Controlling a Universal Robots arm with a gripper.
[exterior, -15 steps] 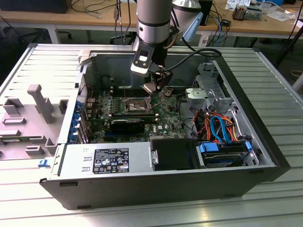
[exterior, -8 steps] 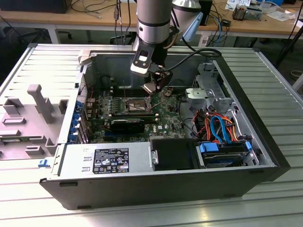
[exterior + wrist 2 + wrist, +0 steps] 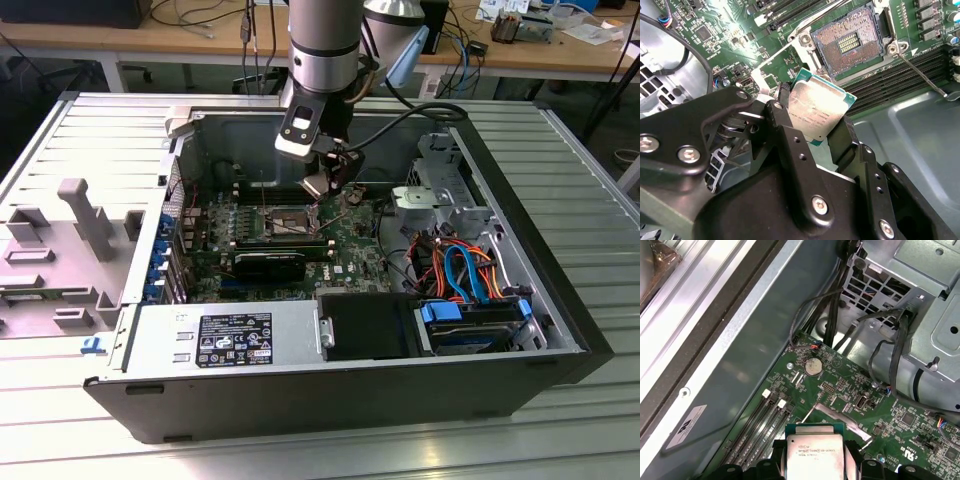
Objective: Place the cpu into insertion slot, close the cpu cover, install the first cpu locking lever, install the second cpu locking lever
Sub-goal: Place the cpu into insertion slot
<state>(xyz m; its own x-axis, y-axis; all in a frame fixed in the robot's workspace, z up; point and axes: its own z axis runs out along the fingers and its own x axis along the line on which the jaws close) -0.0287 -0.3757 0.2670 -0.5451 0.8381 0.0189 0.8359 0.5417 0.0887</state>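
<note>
My gripper (image 3: 815, 119) is shut on the cpu (image 3: 816, 111), a silvery square chip with a green edge pinched between two black fingers (image 3: 786, 107). In the first wrist view the cpu (image 3: 815, 456) sits tilted in the gripper (image 3: 815, 462) above the green board. The insertion slot (image 3: 852, 41) lies uncovered, its gold-brown contact field showing, a short way beyond the chip. The cpu cover (image 3: 799, 44) is swung open at the slot's edge. A thin wire locking lever (image 3: 920, 74) sticks out, released. In the exterior view the gripper (image 3: 328, 184) hangs just above and to the right of the insertion slot (image 3: 290, 222).
The open computer case (image 3: 560, 300) lies on a slatted metal table. Black memory slots (image 3: 910, 70) run beside the socket. A metal drive cage (image 3: 920, 300) with hanging cables, a power supply (image 3: 225, 338) and coloured cables (image 3: 465, 270) crowd the case.
</note>
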